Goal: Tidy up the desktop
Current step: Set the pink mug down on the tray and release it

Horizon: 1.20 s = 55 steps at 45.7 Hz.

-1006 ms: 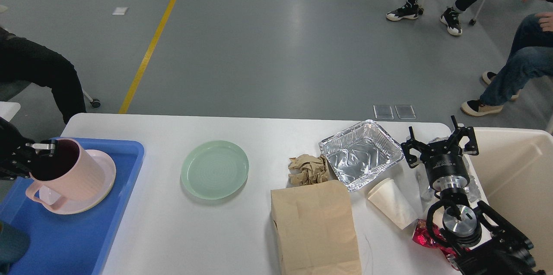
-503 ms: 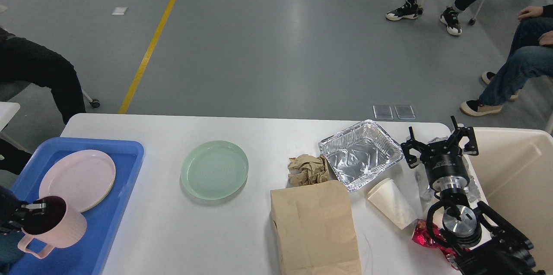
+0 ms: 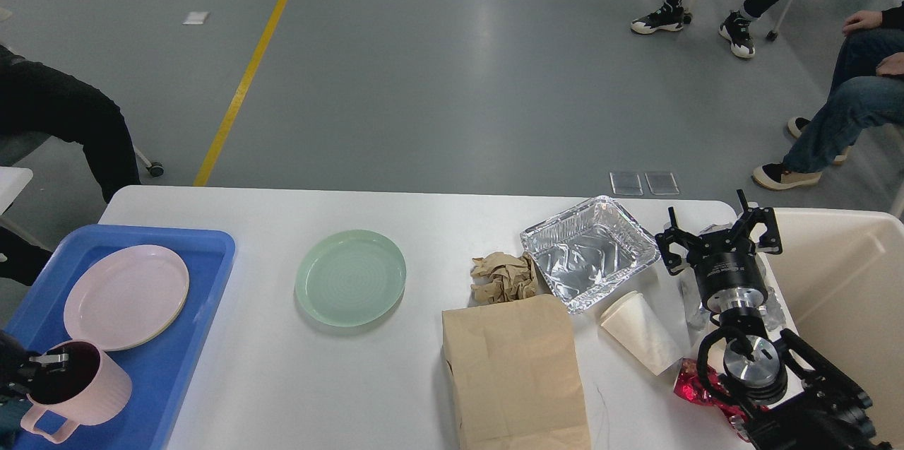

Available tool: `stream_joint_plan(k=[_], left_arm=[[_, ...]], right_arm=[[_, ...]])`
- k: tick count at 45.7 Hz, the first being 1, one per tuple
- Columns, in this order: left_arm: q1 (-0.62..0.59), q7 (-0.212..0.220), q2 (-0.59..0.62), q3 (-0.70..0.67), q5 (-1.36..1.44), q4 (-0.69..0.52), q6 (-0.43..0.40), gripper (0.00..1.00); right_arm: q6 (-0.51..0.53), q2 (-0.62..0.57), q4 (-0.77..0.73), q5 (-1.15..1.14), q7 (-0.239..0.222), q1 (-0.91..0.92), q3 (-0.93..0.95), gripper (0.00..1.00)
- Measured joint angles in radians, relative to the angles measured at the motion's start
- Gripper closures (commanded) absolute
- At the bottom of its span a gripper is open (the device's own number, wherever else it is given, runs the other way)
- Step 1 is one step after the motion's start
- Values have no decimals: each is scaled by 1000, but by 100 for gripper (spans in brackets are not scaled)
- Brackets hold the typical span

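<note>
The ribbed pink plastic mug [image 3: 74,385] with its dark inside now sits low at the near left corner of the shallow blue plastic tray [image 3: 187,337], whereas a second ago it was held above the round pink plastic plate [image 3: 126,297] further back, and half a second ago it was partway down toward the corner. The left end effector [image 3: 37,365] shows only as a dark tip pinched on the mug's rim at the frame edge, so it holds the mug, though whether the mug already bears on the tray cannot be told. The pink plate lies bare in the tray, just behind the mug. This suggests the crockery sorting is at the point of release, with the mug nearly placed. The large white glossy counter [image 3: 282,379], which is the desktop to be tidied, fills the lower half of the view and carries a pale green round plate [image 3: 351,277], a crumpled brown paper wad [image 3: 503,277], a square aluminium foil tray [image 3: 590,252], a flat brown paper bag [image 3: 514,369], a tipped white paper cup [image 3: 643,332] and a red shiny wrapper [image 3: 688,386]. The right end effector [image 3: 719,234] has not moved across the three moments; it hovers with fingers spread wide and empty beside the beige plastic bin [image 3: 847,280]. Most of the tidying appears to remain.
</note>
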Motion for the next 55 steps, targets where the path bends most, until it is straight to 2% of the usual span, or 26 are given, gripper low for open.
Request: stream_joint_plan(k=[3,7,9,12,19,27,35,44,55], left_arm=[[3,1,0,-11,-2,0,0,52],[3,0,4,-14,-12,0,0,28],[3,-1,6,-14,-15,-1,0,20],[3,-3,13,-11,-18,-1,2,14],[1,-2,22,1,-19,-9,3,7],[-11,1,36,4,-18,-16,-12,4],[-97,3,32,57,-17,-20,-79,4],[-401,-4,-24,286,-16,-128,-214,4],[-843,2,-226,462,-25,-354,-300,4]], right_arm=[[0,0,0,0,0,0,0,0],[0,0,0,0,0,0,0,0],[0,0,0,0,0,0,0,0],[0,0,0,0,0,0,0,0],[0,0,0,0,0,0,0,0],[0,0,0,0,0,0,0,0],[0,0,0,0,0,0,0,0],[0,0,0,0,0,0,0,0],[0,0,0,0,0,0,1,0]])
